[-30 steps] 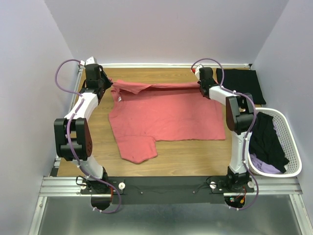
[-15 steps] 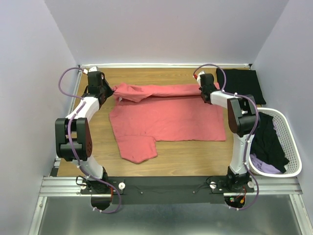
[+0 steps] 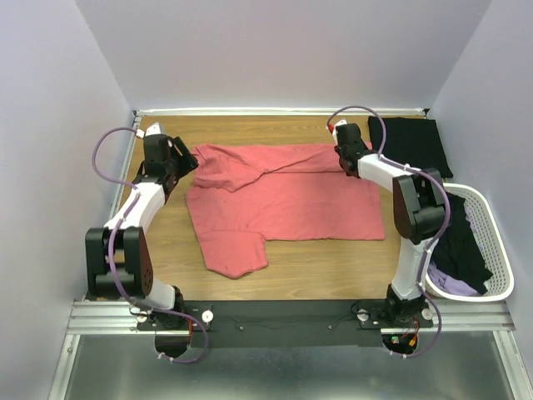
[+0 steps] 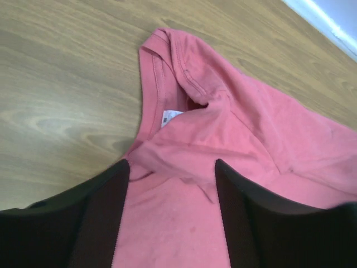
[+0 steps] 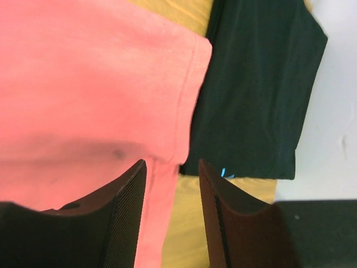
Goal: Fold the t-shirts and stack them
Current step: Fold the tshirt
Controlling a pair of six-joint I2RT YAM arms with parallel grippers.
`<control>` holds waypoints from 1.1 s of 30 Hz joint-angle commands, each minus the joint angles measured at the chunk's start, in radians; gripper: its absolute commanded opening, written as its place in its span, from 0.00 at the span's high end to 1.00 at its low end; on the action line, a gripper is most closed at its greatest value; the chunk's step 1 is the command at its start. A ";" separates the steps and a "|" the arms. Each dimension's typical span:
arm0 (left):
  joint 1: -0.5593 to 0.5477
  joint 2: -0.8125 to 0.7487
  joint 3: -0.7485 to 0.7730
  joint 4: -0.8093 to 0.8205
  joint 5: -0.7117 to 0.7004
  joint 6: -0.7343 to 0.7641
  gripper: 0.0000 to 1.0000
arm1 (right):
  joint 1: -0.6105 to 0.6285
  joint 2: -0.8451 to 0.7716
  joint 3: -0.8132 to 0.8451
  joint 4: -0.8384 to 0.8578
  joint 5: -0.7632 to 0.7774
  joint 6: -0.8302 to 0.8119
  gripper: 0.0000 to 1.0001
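The coral-pink t-shirt (image 3: 283, 196) is lying spread over the middle of the wooden counter (image 3: 250, 133). Its far edge is doubled back on itself, and one sleeve is sticking out at the near left.

At the shirt's far-left corner the left jaws are sitting just beside the neck opening. The top view is showing the dark fingers there, with a gap between them. The left wrist view is showing the same: the two dark fingers (image 4: 100, 218) are standing wide apart. A rumpled ridge of pink cloth is lying loose between and below them, with nothing pinched. It is also showing the collar with its small white label (image 4: 170, 116), which is too small to find from above.

At the far-right corner the right jaws are hanging over the shirt's hem. In the right wrist view they too are parted and gripping nothing, with pink cloth and a strip of counter showing under the gap.

Just right of the hem a folded black t-shirt (image 5: 251, 84) is lying flat in the counter's far-right corner. Whether the two are overlapping cannot be told. Its tiny light-blue mark (image 5: 224, 172) is showing only in the wrist view.

Only the top view is taking in the white basket (image 3: 491, 242) at the right edge, which is holding a crumpled black tee (image 3: 458, 242) and a lilac tee (image 3: 450, 283).
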 commanded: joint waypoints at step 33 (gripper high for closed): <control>-0.061 -0.581 -0.304 -0.146 -0.173 0.103 0.21 | 0.757 0.037 0.046 -0.496 -0.817 0.556 0.49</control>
